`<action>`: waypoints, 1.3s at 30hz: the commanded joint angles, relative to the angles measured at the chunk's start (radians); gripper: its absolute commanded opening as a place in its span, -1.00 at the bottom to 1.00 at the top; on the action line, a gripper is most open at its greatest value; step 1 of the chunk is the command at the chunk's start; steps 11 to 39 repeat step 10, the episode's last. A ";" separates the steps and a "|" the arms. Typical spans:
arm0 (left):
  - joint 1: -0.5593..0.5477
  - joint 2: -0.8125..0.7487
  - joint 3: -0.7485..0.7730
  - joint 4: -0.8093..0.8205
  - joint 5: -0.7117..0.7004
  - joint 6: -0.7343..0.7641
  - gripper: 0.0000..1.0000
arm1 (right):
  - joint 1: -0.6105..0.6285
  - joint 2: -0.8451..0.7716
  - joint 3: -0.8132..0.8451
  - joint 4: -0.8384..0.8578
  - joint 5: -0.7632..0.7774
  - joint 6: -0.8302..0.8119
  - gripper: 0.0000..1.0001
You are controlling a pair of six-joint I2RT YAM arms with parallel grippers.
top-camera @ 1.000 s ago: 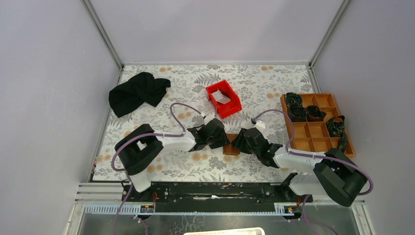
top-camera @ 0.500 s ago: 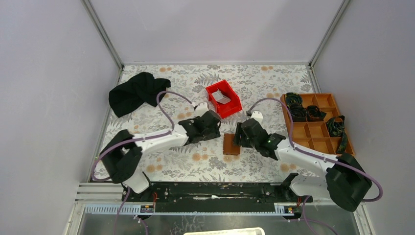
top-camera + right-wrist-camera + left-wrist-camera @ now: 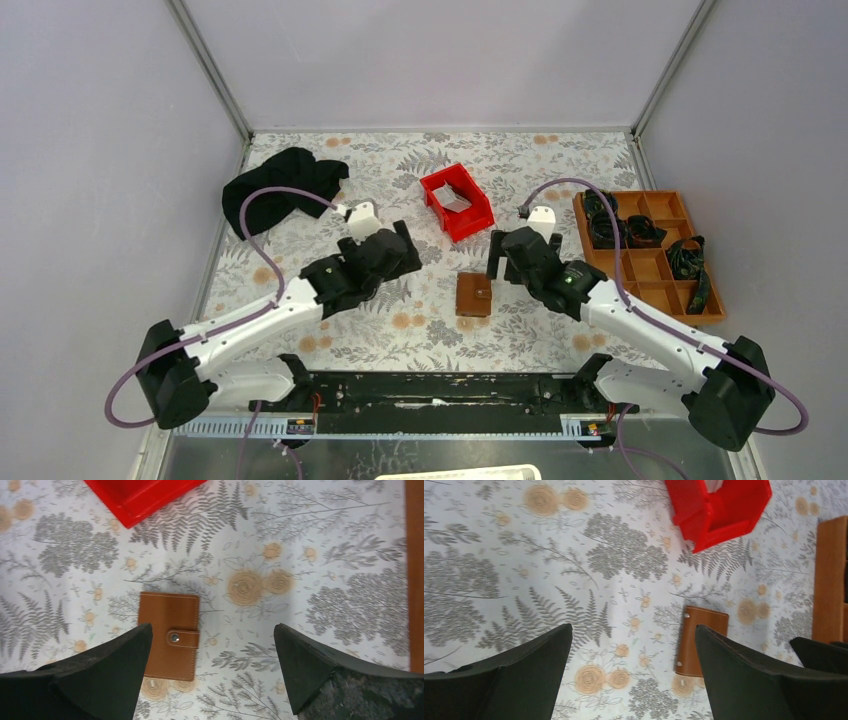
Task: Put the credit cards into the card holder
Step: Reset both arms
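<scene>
Both jaws stand wide open and empty: the right gripper (image 3: 212,627) hangs over the card holder (image 3: 167,614), the left gripper (image 3: 633,630) beside it, I think because they have just let go of the closed holder and are drawing back. The holder lies flat and closed between the arms, brown leather, tab snapped; a greyish item sits in the red bin (image 3: 481,205) behind.

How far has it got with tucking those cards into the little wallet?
It looks done: the brown wallet lies shut on the table, clasp snapped, so any cards inside are hidden. Nothing is in hand: the left gripper and right gripper hover open and empty. Left to do: only drawing the arms back; a pale grey item, perhaps a card, sits in the red bin, but the wallet stays shut.
</scene>
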 commanded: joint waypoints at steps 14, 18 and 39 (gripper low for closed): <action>0.034 -0.140 -0.093 -0.067 -0.169 0.009 1.00 | -0.003 -0.078 0.038 -0.143 0.214 -0.001 0.98; 0.034 -0.140 -0.093 -0.067 -0.169 0.009 1.00 | -0.003 -0.078 0.038 -0.143 0.214 -0.001 0.98; 0.034 -0.140 -0.093 -0.067 -0.169 0.009 1.00 | -0.003 -0.078 0.038 -0.143 0.214 -0.001 0.98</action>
